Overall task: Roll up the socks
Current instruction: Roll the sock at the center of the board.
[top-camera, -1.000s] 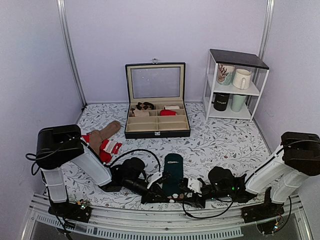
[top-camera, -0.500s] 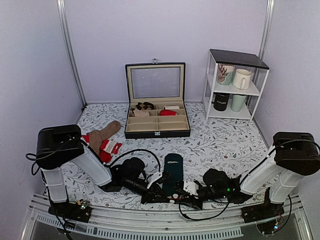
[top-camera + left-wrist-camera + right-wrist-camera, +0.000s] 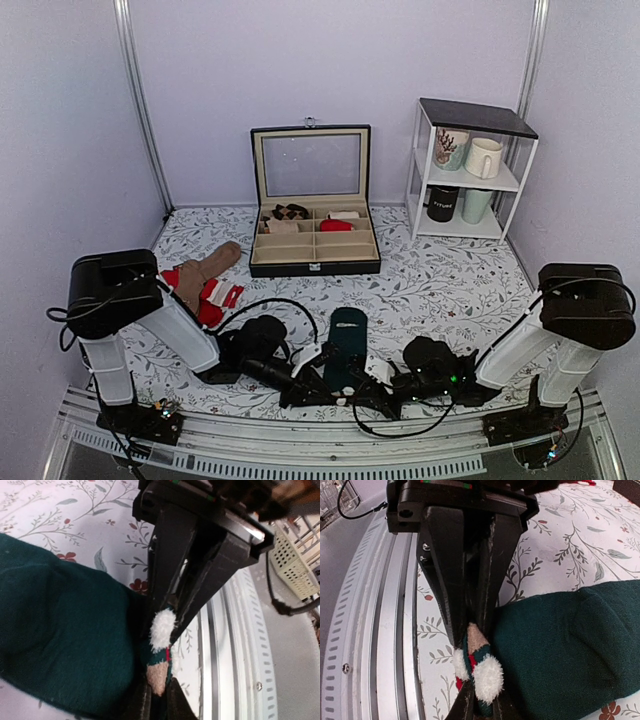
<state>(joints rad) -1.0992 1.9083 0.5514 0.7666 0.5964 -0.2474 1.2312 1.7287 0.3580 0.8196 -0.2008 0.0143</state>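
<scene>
Since the teal socks (image 3: 347, 345) lie mostly stretched out flat on the table (image 3: 440, 290), pointing away from you with their near end just beside the front rail (image 3: 300, 465), you can take it that only a little of the roll has been made yet. There is a small roll at the near end, between the grippers.

What you do have is the grip. At that near end, by the white pom-pom (image 3: 487, 677) and the tan and red trim, the left fingers (image 3: 445, 570) and the right fingers (image 3: 167, 555) come in from either side and meet almost tip to tip. Both wrist views show each pair drawn in tight, with the sock edge pinched between them, so you appear to be clamped on the socks with both arms.

By my reading you are near the start: the end is rolled up a little, and most of the roll towards the far end is left to do, along with tucking it into a bundle.

Further out, the tan and red socks (image 3: 205, 275) lie well apart to the left, and the open box (image 3: 313, 245) stands beyond.
</scene>
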